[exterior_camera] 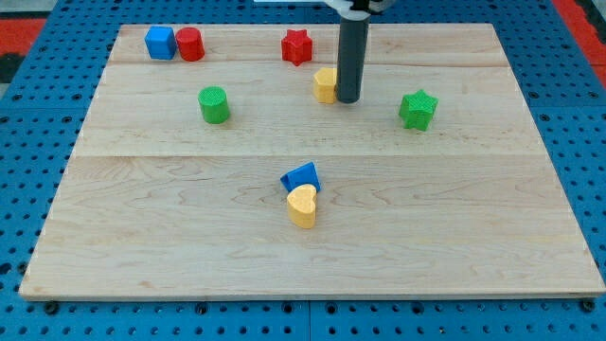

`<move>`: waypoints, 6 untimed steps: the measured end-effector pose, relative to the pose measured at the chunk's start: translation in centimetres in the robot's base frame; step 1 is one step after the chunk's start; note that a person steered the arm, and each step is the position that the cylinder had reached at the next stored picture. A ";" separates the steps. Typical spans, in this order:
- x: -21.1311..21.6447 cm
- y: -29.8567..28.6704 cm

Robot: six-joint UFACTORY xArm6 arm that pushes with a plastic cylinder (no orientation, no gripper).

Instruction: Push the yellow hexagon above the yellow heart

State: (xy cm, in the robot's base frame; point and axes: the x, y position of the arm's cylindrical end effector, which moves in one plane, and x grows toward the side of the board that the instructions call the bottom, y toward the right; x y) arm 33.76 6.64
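Nearest the view's bottom on the table (142, 246): yellow heart (302, 206), touching the blue triangular block (301, 176) just above it. Mid-board: green cylinder (214, 104), green star (417, 109), and the yellow hexagon (326, 84), up-view and about a block's width to the right of the heart, with my tip (347, 98) touching its right side; we carry no claw, only the rod. Far edge: blue cube (160, 43), red cylinder (189, 44), red star (296, 46). We judge the hexagon light, rigid, free-sliding and prone to turning; contact belongs square on a flat face.
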 end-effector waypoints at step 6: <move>2.2 -8.1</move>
State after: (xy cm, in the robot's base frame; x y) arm 35.93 -1.44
